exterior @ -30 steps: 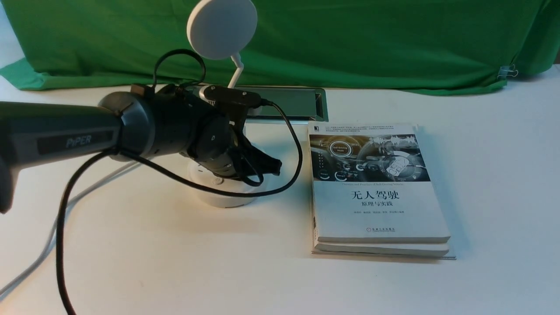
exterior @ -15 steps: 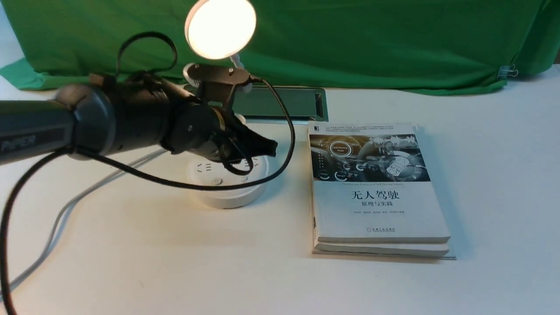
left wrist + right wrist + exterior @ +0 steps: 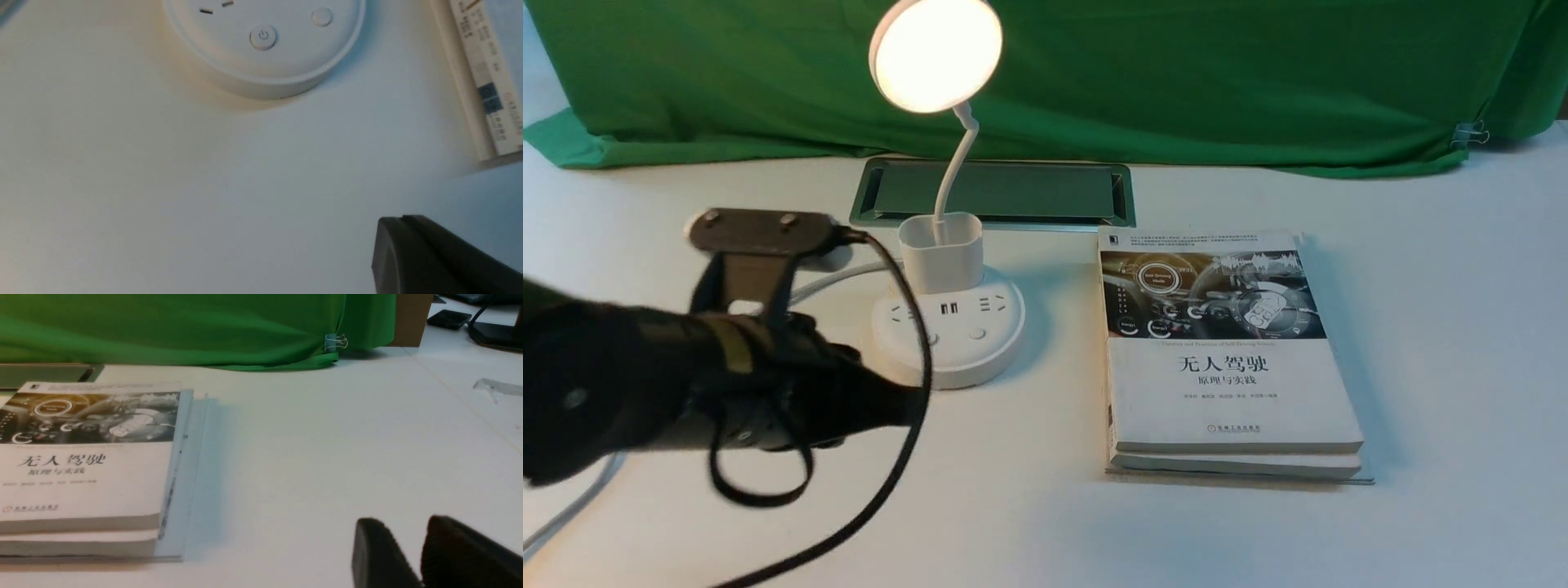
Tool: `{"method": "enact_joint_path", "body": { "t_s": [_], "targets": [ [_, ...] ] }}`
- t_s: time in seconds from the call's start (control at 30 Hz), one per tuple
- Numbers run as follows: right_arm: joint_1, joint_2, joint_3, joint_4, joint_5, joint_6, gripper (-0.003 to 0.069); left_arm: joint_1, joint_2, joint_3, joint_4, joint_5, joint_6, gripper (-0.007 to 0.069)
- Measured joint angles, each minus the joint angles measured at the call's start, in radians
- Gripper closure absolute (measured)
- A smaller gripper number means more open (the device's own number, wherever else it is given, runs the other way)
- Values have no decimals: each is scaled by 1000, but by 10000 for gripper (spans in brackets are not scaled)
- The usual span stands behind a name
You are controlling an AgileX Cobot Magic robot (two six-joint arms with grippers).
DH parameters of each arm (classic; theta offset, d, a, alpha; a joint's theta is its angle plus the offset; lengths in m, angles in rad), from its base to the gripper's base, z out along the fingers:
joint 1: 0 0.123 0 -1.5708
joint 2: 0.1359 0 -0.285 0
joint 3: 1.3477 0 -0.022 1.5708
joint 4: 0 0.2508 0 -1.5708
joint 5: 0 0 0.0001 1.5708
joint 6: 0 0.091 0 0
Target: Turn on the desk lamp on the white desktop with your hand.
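The desk lamp (image 3: 947, 327) glows on the white desktop (image 3: 1045, 523), its job seemingly done, while the left gripper (image 3: 882, 404) hovers clenched and empty beside the lamp's base.

"无人驾驶" on book (image 3: 1230, 351), power symbol, lamp button (image 3: 263, 36)

My front camera faces the green cloth (image 3: 1176, 73); left wrist camera hugs the tabletop (image 3: 163, 183); both share the lamp base (image 3: 947, 335).

The lit desk lamp (image 3: 935, 53) glows warm; the left gripper (image 3: 882, 400) is motion-blurred.
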Motion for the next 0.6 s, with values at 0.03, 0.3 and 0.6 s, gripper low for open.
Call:
{"method": "enact_joint_path", "body": {
  "t_s": [0.03, 0.3, 0.6],
  "targets": [
    [0, 0, 0, 0, 0, 0, 419, 0, -15, 4, -1, 0, 0, 624],
    [0, 0, 0, 0, -1, 0, 419, 0, -624, 108, -1, -95, 27, 624],
    [0, 0, 0, 0, -1, 0, 419, 0, -888, 198, 89, -24, 32, 624]
  ]
}}
